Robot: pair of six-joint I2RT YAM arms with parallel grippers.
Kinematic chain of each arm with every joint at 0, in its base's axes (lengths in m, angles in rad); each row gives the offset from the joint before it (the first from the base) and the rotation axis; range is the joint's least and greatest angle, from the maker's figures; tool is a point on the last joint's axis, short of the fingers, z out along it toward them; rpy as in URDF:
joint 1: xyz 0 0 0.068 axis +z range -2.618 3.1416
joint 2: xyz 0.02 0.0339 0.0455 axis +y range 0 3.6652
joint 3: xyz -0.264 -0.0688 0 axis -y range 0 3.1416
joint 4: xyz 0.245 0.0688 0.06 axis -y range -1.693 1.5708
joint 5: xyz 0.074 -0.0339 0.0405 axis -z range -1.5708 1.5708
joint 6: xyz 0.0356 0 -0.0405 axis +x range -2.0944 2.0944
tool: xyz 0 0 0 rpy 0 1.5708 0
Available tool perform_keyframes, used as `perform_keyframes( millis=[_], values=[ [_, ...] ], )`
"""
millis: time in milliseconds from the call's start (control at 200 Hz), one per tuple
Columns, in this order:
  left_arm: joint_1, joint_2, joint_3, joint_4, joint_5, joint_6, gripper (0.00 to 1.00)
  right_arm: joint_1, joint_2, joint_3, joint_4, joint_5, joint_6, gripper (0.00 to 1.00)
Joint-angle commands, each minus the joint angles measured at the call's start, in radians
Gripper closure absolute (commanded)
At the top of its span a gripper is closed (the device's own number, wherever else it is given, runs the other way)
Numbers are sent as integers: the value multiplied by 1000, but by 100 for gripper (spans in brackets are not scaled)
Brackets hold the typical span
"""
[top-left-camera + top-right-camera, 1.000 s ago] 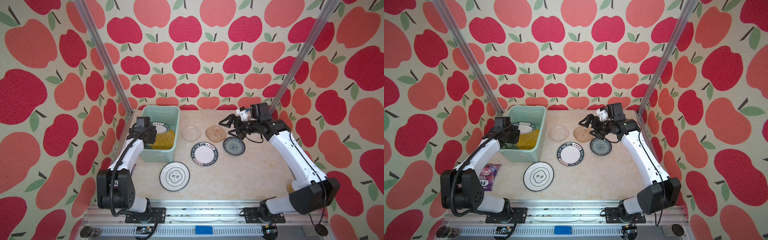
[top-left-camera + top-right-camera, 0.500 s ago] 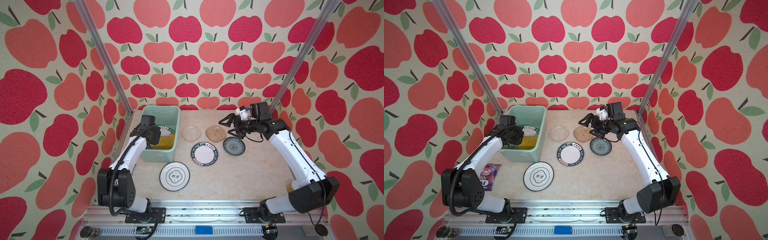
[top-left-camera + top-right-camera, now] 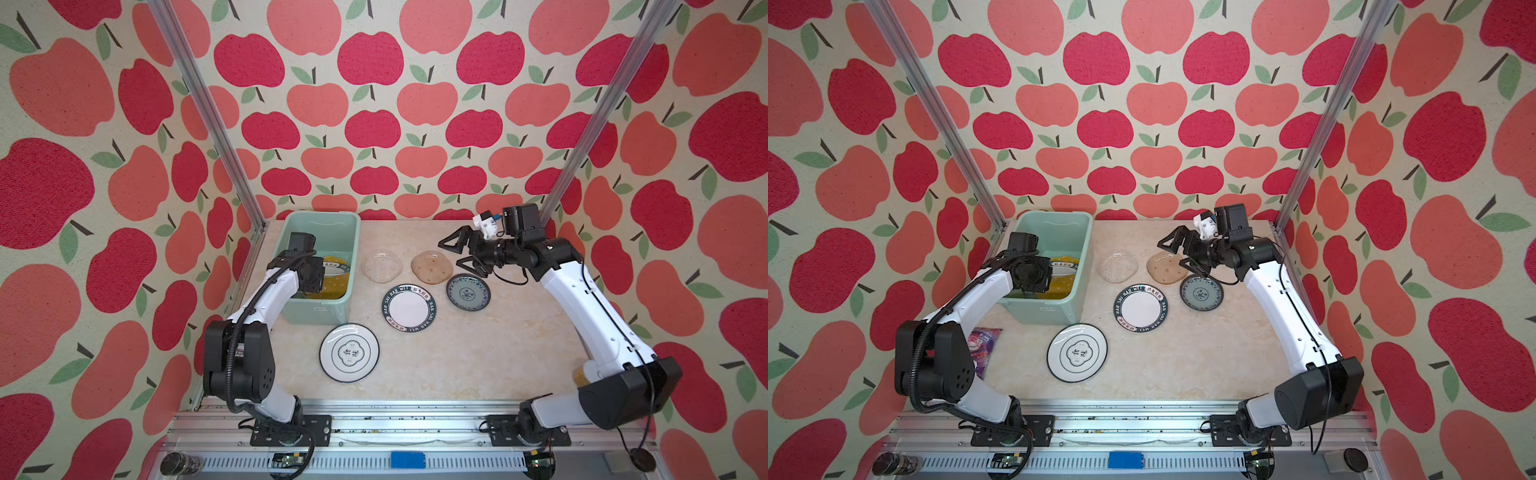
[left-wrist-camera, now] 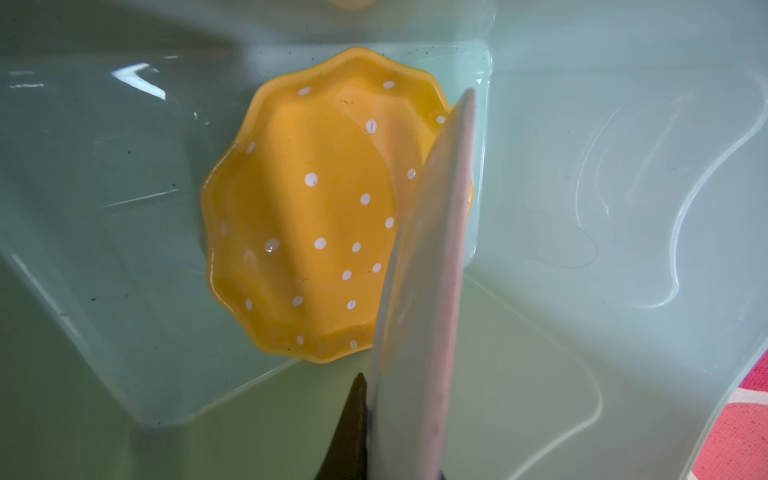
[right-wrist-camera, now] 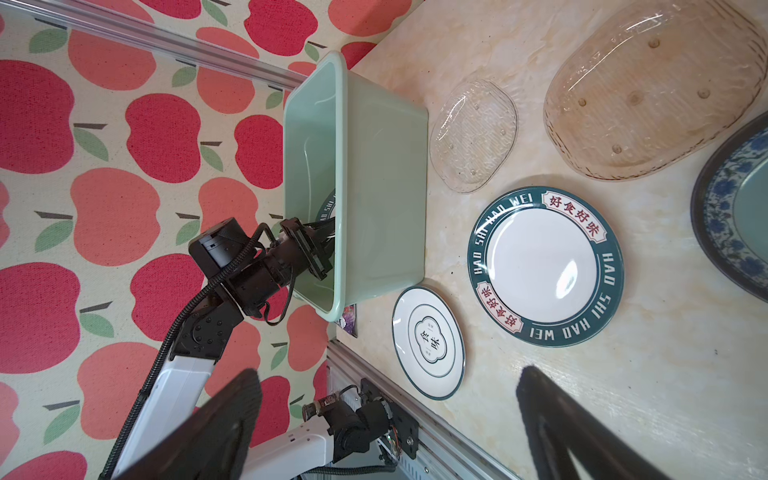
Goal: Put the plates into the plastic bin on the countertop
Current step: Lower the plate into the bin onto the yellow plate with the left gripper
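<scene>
While the emblem plate (image 3: 349,353) lies nearest the table's (image 3: 478,353) front edge, the lettered plate (image 3: 408,308) and grey-blue plate (image 3: 468,292) sit mid-table, clear glass plate (image 3: 381,266) and amber plate (image 3: 431,267) just beyond. Left claw (image 3: 312,277), clamped on a second lettered plate (image 3: 338,271), holds it inside the plastic bin (image 3: 303,311) at the left edge, over the yellow plate (image 4: 307,208). Right claw (image 3: 459,254) hangs wide open, empty, near the amber plate.

The dark-rimmed white plate (image 5: 546,266), centre-right of the right wrist view, reads "HAO SHI HAO WEI" and 好食好味 round its rim. The emblem plate (image 5: 429,343) lower down says 食味; the bin label (image 3: 321,308) is too tiny to read.
</scene>
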Motion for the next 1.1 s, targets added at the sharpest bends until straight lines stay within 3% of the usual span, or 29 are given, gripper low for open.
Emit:
perform_keyframes(
  millis=[0,630,1096],
  values=[
    [-6,5,-7,21,-12,-43,99,-12,-11,-10,4,-17,-23,1],
    [-17,45,-35,17,-56,-35,81,-20,-14,-4,-7,-19,-27,1],
    [-21,54,-88,42,-65,-32,74,-27,-15,9,-22,-19,-34,1]
  ],
)
